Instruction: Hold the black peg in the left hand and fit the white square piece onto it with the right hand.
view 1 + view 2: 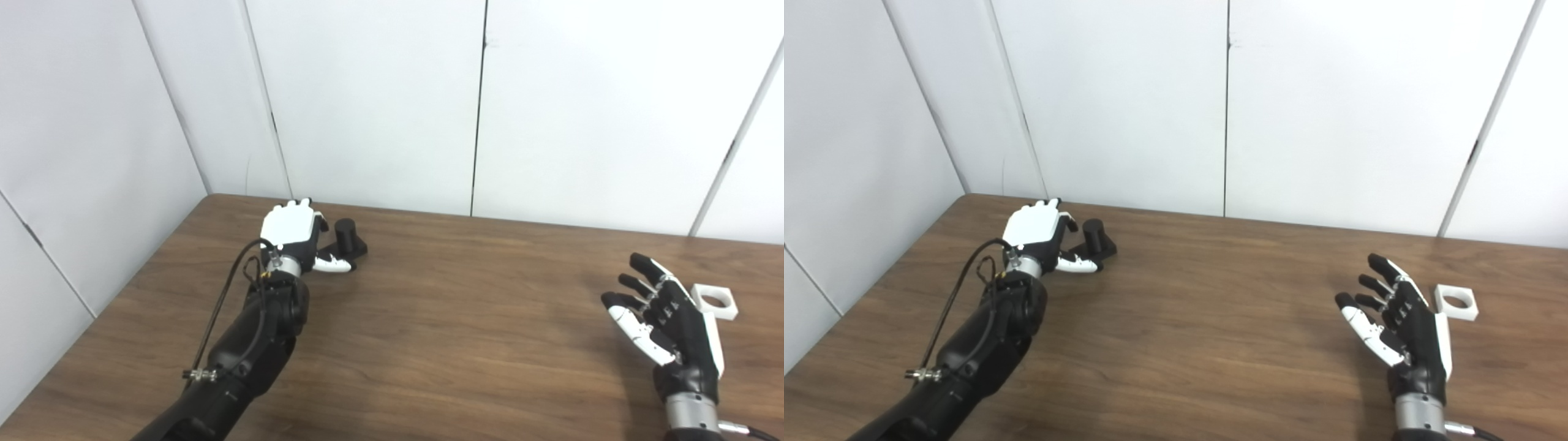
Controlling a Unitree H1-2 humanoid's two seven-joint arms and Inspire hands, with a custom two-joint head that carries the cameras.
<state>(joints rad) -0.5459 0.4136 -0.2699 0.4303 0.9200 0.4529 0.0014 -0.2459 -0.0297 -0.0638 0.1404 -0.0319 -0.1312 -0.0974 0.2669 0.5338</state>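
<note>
The black peg (347,237) stands upright on its square base on the wooden table (441,318), at the far left. My left hand (294,236) is right beside it on its left, fingers apart, thumb lying in front of the base; it does not hold the peg. The white square piece (713,300) with a round hole lies flat on the table at the right. My right hand (664,324) is open, palm facing left, just left of the piece and apart from it. Both also show in the right eye view: peg (1094,235), piece (1456,302).
White wall panels (380,98) close the table's back and left sides, near the left hand. The table's back edge runs just behind the peg.
</note>
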